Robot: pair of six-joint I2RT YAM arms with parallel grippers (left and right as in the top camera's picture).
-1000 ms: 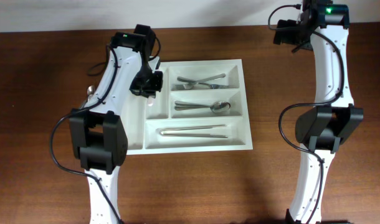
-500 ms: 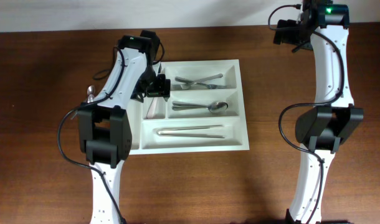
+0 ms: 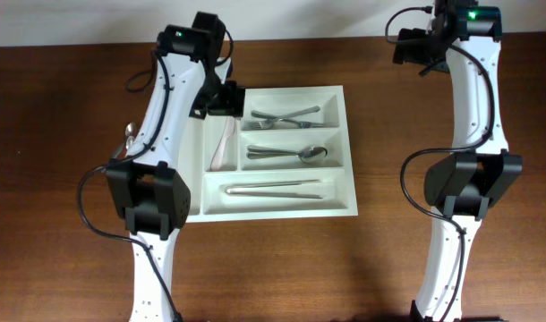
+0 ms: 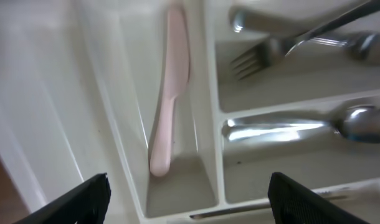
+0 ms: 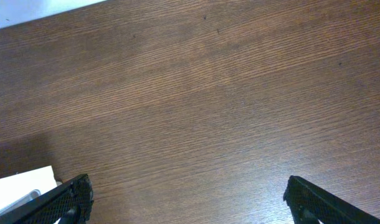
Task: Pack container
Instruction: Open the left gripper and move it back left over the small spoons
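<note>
The container point(image 3: 352, 152) is a large white cutlery tray in the middle of the table. A pale pink knife point(image 3: 224, 143) lies loose in its narrow slot; the left wrist view shows this pink knife point(image 4: 168, 106) lengthwise along the divider wall point(image 4: 209, 124). My left gripper point(image 3: 223, 98) hovers over the slot's far end, open and holding nothing point(image 4: 187, 208). Metal forks point(image 3: 286, 116) and a spoon point(image 3: 291, 154) fill two wider compartments. My right gripper point(image 3: 414, 45) stands open over bare wood at the far right point(image 5: 187, 199).
Long metal utensils point(image 3: 277, 189) lie in the tray's front compartment. A metal spoon point(image 3: 130, 132) rests on the table left of the tray, beside the left arm. A tray corner point(image 5: 22, 186) shows at the lower left of the right wrist view.
My left gripper opened and let the pink knife drop into the narrow slot, then drew back toward the tray's far edge. The right arm stayed still.
</note>
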